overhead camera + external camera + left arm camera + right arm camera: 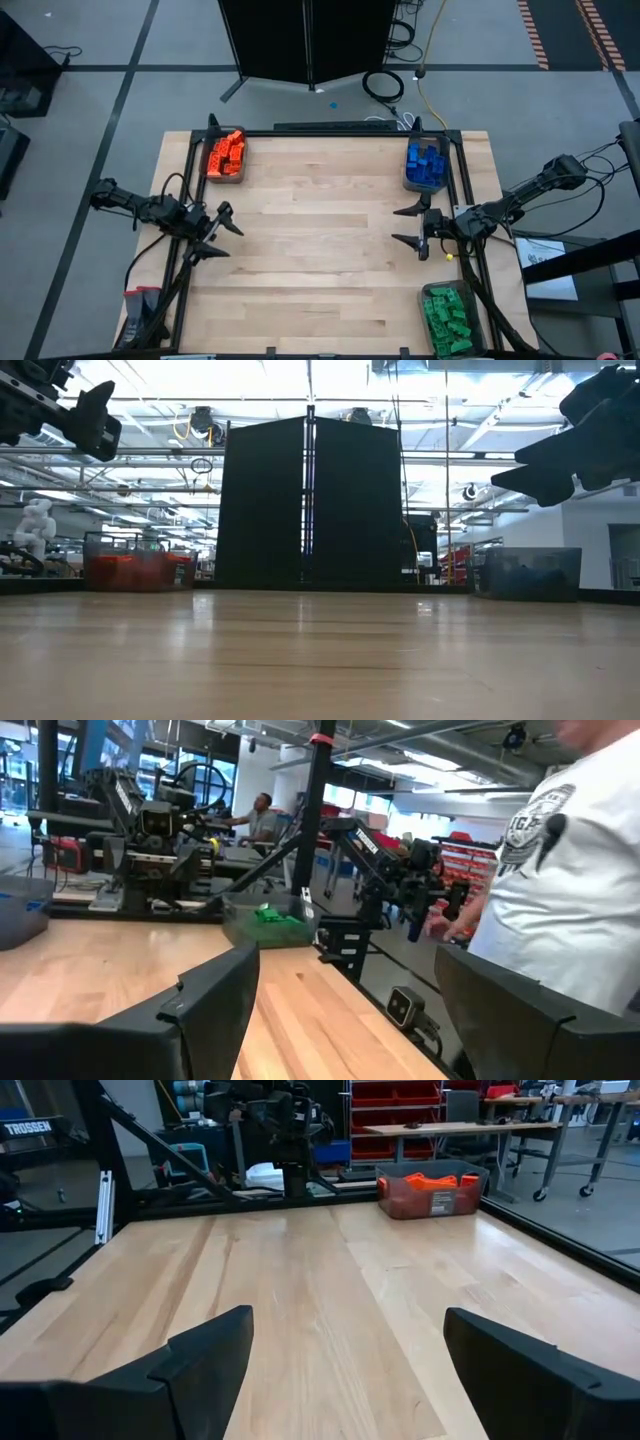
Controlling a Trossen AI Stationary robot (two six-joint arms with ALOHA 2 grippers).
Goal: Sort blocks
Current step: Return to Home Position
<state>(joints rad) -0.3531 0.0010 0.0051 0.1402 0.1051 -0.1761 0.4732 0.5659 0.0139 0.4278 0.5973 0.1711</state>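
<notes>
Three colours are sitting in three bins, so you are looking at a sort that I judge to be finished. In the high view, the orange blocks [227,155] are lying heaped in the top-left bin [225,180]. The blue blocks [424,163] are filling the top-right bin [406,175], and the green blocks [447,318] are crowding the bottom-right bin [424,300]. The table [320,250] between them is showing only bare wood. I am finding no loose block on it from above, from table height, or past either wrist.

Neither arm is carrying anything. The left gripper [228,232] is hovering over the table's left side, below the orange bin, with its fingers spread apart and nothing between them. The right gripper [398,225] is hanging just below the blue bin, with its jaws likewise wide and empty. In the low view both are riding high above the surface.

What is remaining for you, as I am reading it, is parking the two arms. I am not seeing any bricks waiting to be picked.
</notes>
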